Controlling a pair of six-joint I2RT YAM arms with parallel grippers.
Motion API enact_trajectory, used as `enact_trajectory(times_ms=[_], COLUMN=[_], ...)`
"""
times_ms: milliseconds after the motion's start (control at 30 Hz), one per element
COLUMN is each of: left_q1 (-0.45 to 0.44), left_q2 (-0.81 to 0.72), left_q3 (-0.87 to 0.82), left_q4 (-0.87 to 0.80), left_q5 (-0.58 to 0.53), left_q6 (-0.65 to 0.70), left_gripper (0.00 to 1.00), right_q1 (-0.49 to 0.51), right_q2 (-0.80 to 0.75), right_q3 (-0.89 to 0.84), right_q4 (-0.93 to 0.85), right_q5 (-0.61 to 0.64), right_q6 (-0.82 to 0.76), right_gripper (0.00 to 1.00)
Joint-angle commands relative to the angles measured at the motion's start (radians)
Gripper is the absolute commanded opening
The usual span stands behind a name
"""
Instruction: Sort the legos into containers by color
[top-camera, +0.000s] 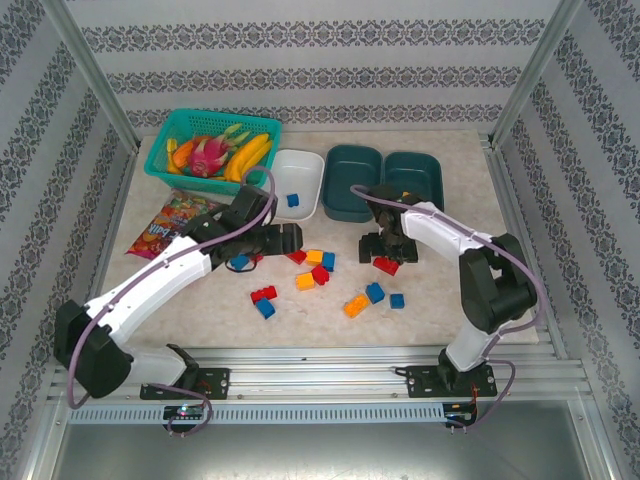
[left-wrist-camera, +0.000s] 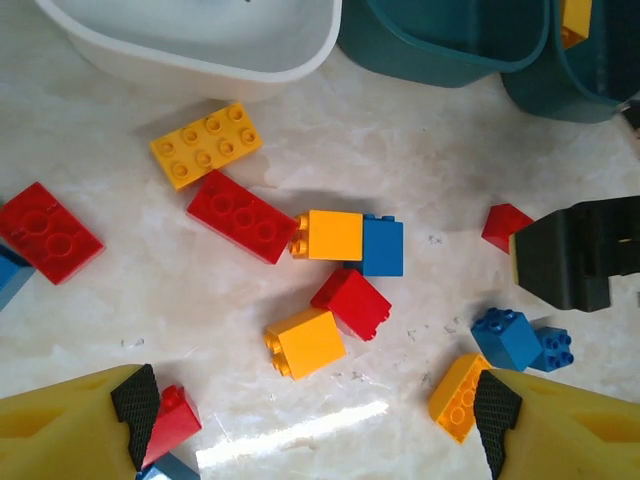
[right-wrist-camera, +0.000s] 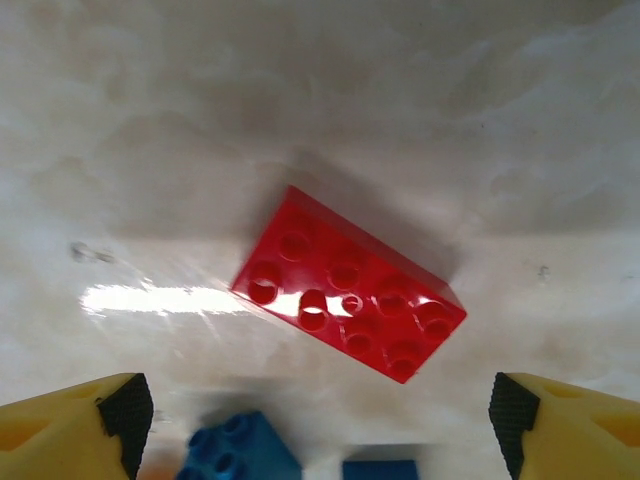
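One blue lego (top-camera: 293, 200) is seen in the white container (top-camera: 310, 165); most legos (top-camera: 305, 281) are left unsorted mid-bench. The left gripper (left-wrist-camera: 315, 410) and right gripper (right-wrist-camera: 320, 410) are spread open, empty.

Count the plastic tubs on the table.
3: a white tub next to the fruit basket, a teal tub right of it, a second teal tub farthest right. None looks hidden.

I worked inside a lab test booth, not a home: metal posts (top-camera: 92, 75) framed walls (top-camera: 320, 40) of patterned paper, my left arm (top-camera: 150, 285) and right arm (top-camera: 485, 285) were bolted to a slotted metal rail (top-camera: 320, 378), and the marble-look table (top-camera: 467, 165) sat boxed in between them.
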Motion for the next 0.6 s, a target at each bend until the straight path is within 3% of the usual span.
enact_trajectory(times_ms=[0,200,567], left_q1=[-0.018,-0.019,-0.024], left_q2=[-0.066,-0.072,-0.056], left_q3=[-0.004,0.003,0.034], left_q4=[0.013,0.022,0.049], left_q5=[-0.027,-0.015,0.021], left_q6=[-0.033,-0.037,-0.019], left_gripper=[0.84,0.83,0.83], right_q1=[0.001,-0.014,-0.094], right_q2=[0.057,0.117,0.2], right_q3=[0.034,0.047,0.093], right_q4=[-0.104,-0.046,-0.013], right_q5=[0.068,0.082,0.05], right_q6=[-0.109,-0.146,-0.187], right_gripper=[0.9,0.9,0.64])
